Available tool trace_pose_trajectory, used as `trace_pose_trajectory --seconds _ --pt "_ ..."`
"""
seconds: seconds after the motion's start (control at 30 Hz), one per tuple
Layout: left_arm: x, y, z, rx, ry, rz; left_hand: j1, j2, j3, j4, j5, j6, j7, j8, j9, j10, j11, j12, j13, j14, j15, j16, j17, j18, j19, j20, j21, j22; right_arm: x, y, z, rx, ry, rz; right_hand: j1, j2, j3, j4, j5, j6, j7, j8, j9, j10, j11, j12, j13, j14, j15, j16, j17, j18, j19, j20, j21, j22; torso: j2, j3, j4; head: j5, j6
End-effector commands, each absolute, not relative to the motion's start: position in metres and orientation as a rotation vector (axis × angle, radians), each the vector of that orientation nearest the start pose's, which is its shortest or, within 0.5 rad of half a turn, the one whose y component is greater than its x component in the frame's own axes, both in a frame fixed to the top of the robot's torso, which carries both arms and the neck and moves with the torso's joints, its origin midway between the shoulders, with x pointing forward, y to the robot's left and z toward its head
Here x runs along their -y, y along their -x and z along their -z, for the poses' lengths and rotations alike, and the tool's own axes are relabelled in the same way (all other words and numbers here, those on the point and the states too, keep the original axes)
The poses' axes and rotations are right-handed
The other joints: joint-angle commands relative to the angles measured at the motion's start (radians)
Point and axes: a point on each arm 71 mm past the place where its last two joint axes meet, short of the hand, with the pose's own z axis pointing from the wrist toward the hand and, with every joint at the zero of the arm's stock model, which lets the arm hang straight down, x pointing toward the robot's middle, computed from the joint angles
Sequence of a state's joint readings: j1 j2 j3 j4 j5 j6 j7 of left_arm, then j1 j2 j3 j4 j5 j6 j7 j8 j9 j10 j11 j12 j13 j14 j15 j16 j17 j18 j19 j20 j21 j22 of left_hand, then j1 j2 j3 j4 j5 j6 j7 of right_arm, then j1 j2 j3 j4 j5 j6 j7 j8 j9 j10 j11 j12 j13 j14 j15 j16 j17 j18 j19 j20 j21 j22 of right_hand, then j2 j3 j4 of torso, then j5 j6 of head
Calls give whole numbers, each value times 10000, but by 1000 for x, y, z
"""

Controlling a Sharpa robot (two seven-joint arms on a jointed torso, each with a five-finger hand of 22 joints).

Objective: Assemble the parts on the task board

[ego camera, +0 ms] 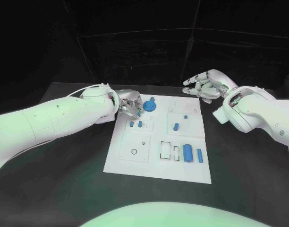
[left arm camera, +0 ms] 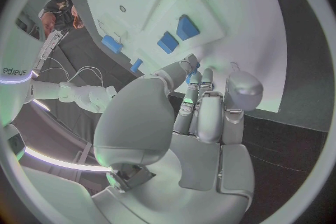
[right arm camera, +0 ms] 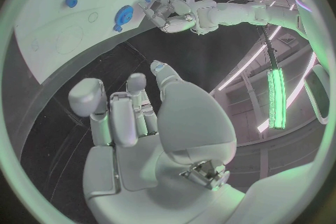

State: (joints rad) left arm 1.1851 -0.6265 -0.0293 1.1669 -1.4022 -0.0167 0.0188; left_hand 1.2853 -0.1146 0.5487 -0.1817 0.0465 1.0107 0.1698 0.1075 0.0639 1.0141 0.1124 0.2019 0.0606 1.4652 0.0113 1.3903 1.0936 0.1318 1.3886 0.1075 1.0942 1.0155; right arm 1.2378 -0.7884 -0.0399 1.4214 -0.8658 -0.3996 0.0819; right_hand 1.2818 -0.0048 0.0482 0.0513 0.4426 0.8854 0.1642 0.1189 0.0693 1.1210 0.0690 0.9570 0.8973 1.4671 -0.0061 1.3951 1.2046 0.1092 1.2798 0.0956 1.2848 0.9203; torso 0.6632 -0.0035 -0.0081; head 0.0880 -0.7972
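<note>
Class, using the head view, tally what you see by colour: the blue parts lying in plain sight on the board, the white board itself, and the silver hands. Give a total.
Blue parts: 7
White task board: 1
Silver hands: 2 (left hand, right hand)
Total: 10
A blue glint at the left hand's fingertips is too unclear to count.

The white task board lies flat mid-table. A round blue part sits near its far left corner, two small ones beside its left edge, two right of centre, and two upright bars toward its near right corner.
</note>
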Motion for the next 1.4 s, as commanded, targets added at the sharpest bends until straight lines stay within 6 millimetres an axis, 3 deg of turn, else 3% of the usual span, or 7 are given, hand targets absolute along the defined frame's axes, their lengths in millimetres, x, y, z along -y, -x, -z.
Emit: trace_pose_trajectory --seconds 0.03,0.53,0.77,0.83,0.9,1.03,1.4 --pt "-189 -536 223 -19025 -1754 6678 13 -132 -102 -23 41 -125 43 -94 4 -235 26 -128 11 150 92 -78 -61 -78 -59 74 -168 -164 209 -516 170 -16376 -3446 -9571 203 -85 197 -12 -117 195 -85 104 13 -758 -49 -1596 -1522 79 -109 -503 -732 281 -363 -57 -545 -893 -6 -6 6 -9 3" --pt "-225 -533 214 -18548 55 7337 80 -82 -235 0 48 -1 115 -108 35 -306 74 -116 55 129 141 -94 -148 -25 -110 141 -383 -372 208 -515 181 -17464 524 -7052 838 -813 1947 -595 -1363 1321 -72 82 -22 -488 75 -6314 -5817 58 -37 -1548 -1906 371 -271 -15 -1402 -1884 -5 12 -7 -59 75" --pt "-244 -530 203 -17275 3040 9678 18 109 -159 127 57 286 108 -5 68 249 1 154 86 64 86 -170 -351 71 -259 105 -783 -783 202 -508 188 -17098 2406 -5821 908 -988 2353 -814 -1651 1403 -131 -90 -26 -377 86 -6867 -6504 83 -27 -1560 -1883 349 -182 9 -1388 -1825 -1 12 -3 -425 189" --pt "-247 -529 197 -16545 4118 10803 -22 173 -128 187 57 307 121 -3 55 198 17 112 50 -133 100 -435 -919 180 -525 105 -1322 -1336 200 -506 191 -17033 2763 -5560 901 -1028 2468 -862 -1751 1424 -124 -135 -26 -389 108 -7010 -6690 89 -12 -1557 -1873 343 -158 19 -1376 -1802 0 6 -3 -529 218" --pt "-249 -527 193 -15880 5024 11693 -49 199 -142 238 50 236 150 -43 31 -16 70 24 25 -872 143 -1377 -2751 467 -1368 137 -2839 -2835 199 -504 194 -17014 3038 -5353 889 -1054 2612 -904 -1990 1417 -118 -199 -29 -418 132 -7157 -6891 102 7 -1555 -1880 327 -102 34 -1321 -1706 1 3 -3 -607 235" --pt "-252 -524 187 -14714 7039 13345 -128 208 -367 354 57 250 156 -24 37 -34 82 105 45 -1815 160 -2505 -4702 529 -1902 168 -3513 -3299 197 -502 200 -17076 3439 -5039 852 -1128 2799 -960 -2231 1396 -112 -290 -31 -476 166 -7337 -7155 108 31 -1609 -2009 297 -16 58 -1220 -1545 5 -12 -11 -704 246" --pt "-250 -518 181 -13453 9063 15048 -87 306 -608 414 53 238 138 -12 36 88 52 286 56 -2409 152 -3163 -5822 523 -2120 172 -3885 -3534 189 -501 210 -17238 3894 -4863 810 -1181 3022 -1019 -2286 1417 -30 -373 -26 -511 232 -7490 -7450 127 79 -1567 -1991 282 29 99 -1157 -1459 9 -13 6 -734 263"
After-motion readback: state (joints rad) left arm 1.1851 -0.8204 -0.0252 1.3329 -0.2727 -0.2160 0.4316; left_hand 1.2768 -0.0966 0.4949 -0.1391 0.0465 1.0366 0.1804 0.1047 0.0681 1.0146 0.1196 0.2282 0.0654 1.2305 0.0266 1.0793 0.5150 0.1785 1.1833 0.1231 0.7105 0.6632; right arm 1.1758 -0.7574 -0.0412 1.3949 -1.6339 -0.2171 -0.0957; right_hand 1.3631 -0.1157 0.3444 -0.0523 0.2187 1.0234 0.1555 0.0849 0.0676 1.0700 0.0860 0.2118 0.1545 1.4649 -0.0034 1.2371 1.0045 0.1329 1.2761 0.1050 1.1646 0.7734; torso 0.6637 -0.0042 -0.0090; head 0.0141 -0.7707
